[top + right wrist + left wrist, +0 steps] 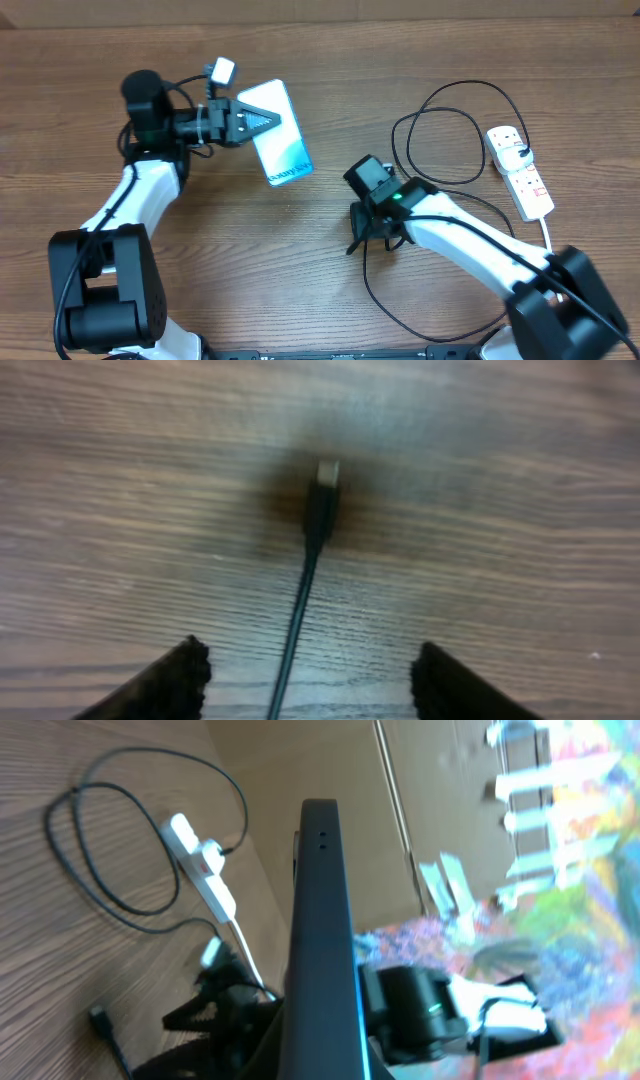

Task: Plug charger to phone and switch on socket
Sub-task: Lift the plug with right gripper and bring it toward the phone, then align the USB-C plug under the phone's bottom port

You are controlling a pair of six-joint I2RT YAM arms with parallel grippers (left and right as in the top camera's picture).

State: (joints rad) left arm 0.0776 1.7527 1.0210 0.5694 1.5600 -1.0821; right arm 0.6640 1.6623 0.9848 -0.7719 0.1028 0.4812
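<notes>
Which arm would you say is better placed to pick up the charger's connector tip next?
Right: the right gripper, open, hangs over the connector tip; the left gripper holds the phone.

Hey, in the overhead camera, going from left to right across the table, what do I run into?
left gripper, shut on the phone → right gripper, open → socket. The charger loops across the stretch between the right gripper and the socket, so it has no single place in the order.
</notes>
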